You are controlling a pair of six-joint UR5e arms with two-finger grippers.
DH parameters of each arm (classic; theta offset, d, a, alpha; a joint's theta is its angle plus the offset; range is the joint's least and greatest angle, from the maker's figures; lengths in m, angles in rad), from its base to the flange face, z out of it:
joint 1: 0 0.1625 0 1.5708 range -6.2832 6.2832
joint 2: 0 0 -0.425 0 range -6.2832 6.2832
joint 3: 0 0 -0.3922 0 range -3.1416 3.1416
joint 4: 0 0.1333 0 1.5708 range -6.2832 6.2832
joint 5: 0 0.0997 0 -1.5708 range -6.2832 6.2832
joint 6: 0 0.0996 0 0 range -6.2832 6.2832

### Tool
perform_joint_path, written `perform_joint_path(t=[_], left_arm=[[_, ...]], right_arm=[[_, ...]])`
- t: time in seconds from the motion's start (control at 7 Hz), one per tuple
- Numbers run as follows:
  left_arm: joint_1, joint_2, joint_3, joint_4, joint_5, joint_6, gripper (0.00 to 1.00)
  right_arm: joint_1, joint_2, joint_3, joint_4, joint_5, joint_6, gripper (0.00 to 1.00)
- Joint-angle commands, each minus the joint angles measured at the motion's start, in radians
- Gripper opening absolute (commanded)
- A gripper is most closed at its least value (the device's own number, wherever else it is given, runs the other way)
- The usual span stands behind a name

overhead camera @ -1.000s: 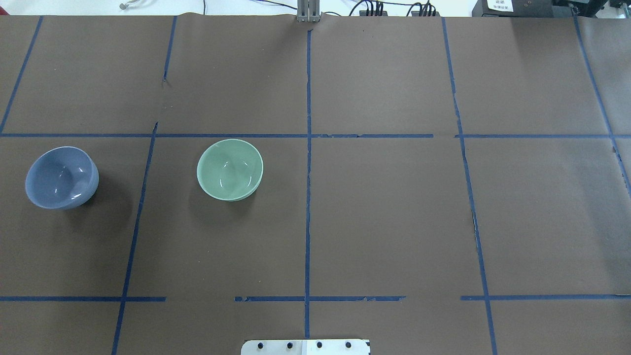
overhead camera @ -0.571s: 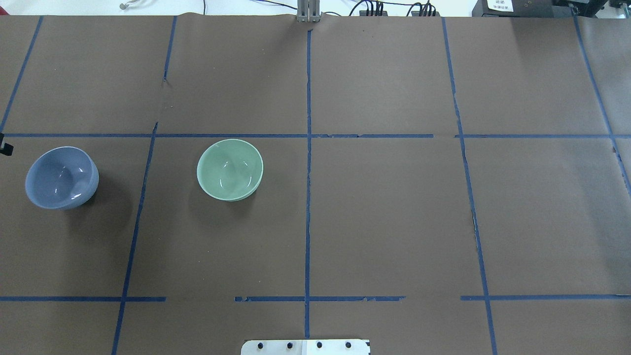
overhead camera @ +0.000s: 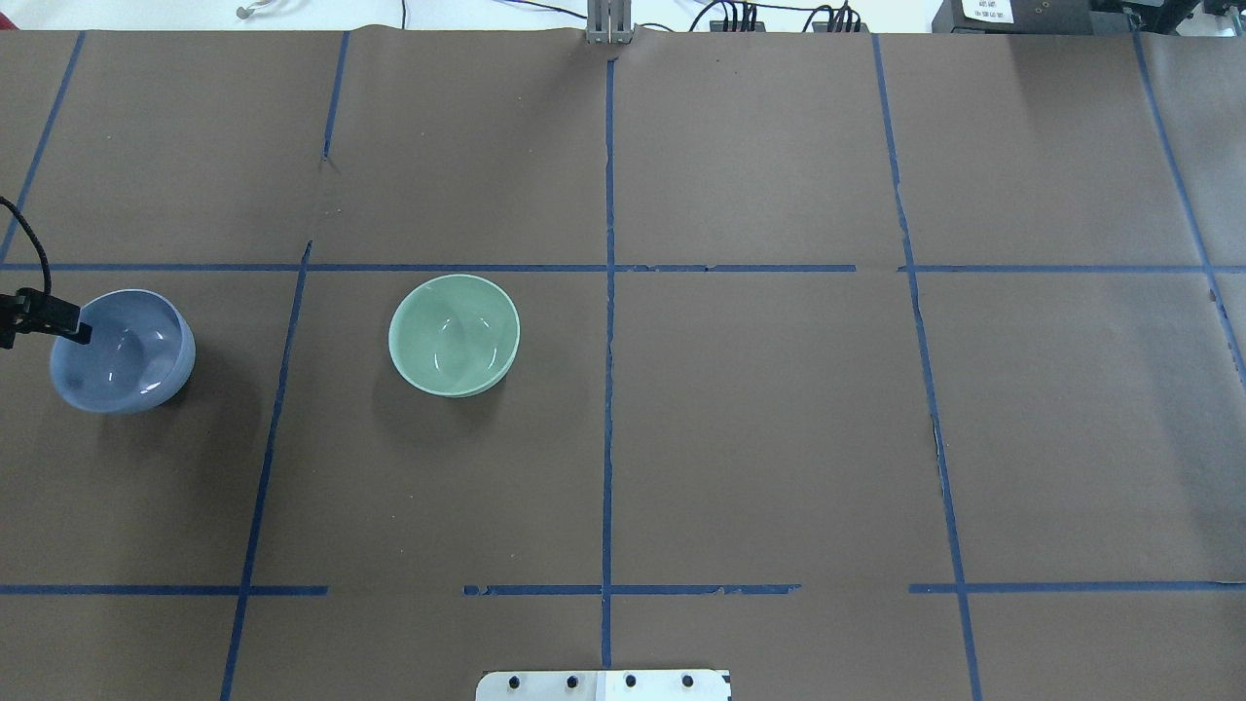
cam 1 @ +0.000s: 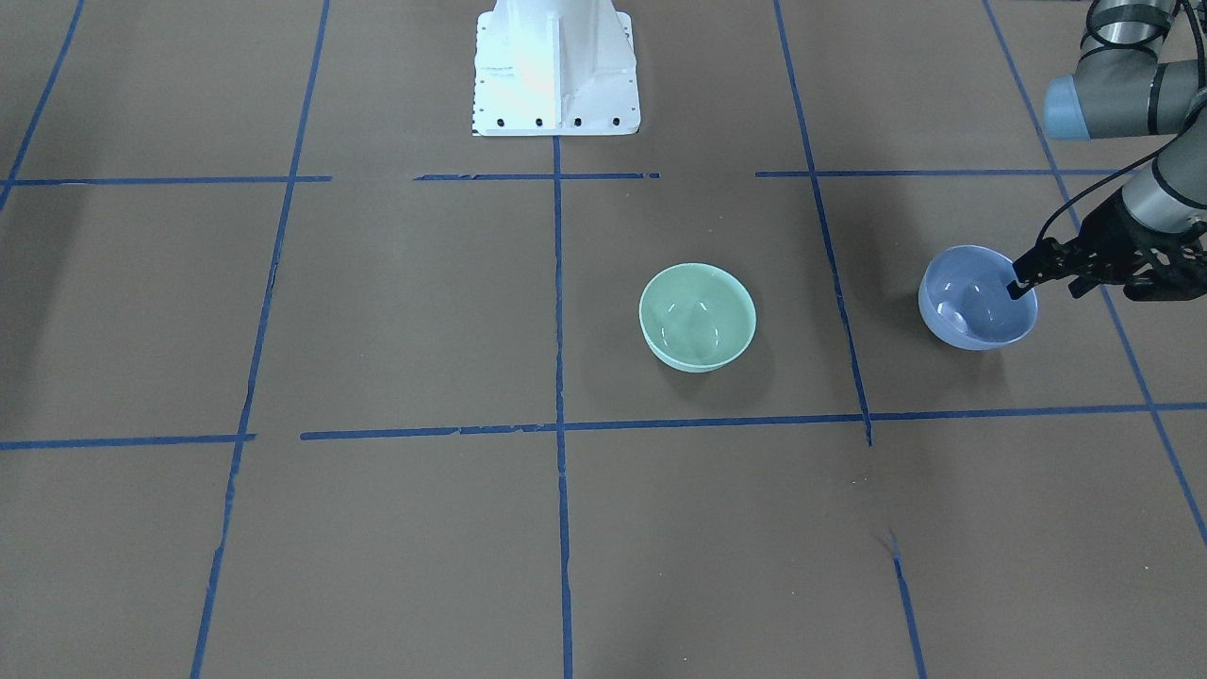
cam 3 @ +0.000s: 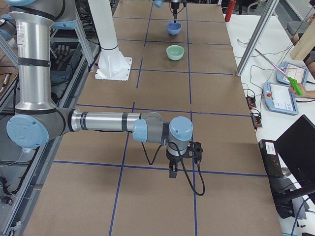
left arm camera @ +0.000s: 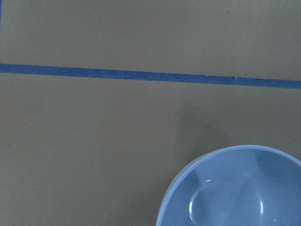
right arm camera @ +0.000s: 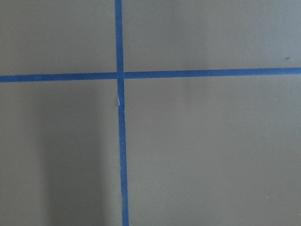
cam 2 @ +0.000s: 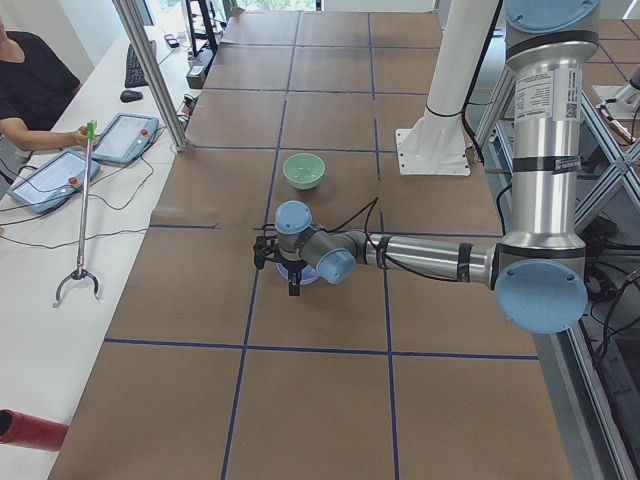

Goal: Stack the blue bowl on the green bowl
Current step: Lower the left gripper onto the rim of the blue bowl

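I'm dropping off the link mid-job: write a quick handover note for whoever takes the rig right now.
The left gripper looks open, straddling the outer rim of the blue bowl; bowl on the table.
The right gripper hangs over the table far off; open or shut cannot be told.
The green bowl sits upright, empty, apart.
Done: approach. To do: grip, lift, set blue in green.

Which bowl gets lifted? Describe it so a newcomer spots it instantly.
On the brown table gridded with blue tape, two glossy bowls sit in the half on the robot's left. The blue bowl is the outer one, near the table's end, with the left pincer at its rim. It is periwinkle, while its neighbour, the green bowl, is mint and nearer the centre line.
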Motion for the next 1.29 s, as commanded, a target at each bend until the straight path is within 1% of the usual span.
perform_joint_path(t=[0.0,0.14,0.29,0.43,0.71,1.0,1.14], left_arm=[[0.045,-0.001,0.02,-0.008,0.004,0.004,1.0],[0.054,-0.002,0.023,-0.009,0.004,0.004,1.0],[0.054,-0.002,0.023,-0.009,0.004,0.007,0.91],[0.054,-0.002,0.023,-0.011,0.002,0.01,0.66],[0.051,0.002,0.02,-0.01,0.002,0.039,0.35],[0.044,0.003,0.009,-0.005,-0.001,0.047,0.0],[0.033,0.032,-0.049,0.004,-0.01,0.048,0.0]], right_arm=[[-0.001,0.0,0.0,0.0,0.0,0.0,1.0],[0.001,0.0,0.0,0.0,0.0,0.0,1.0],[0.001,0.0,0.0,0.0,0.0,0.0,1.0],[-0.001,0.0,0.0,0.0,0.0,0.0,1.0],[0.001,0.0,0.0,0.0,0.0,0.0,1.0],[-0.001,0.0,0.0,0.0,0.0,0.0,1.0],[-0.001,0.0,0.0,0.0,0.0,0.0,1.0]])
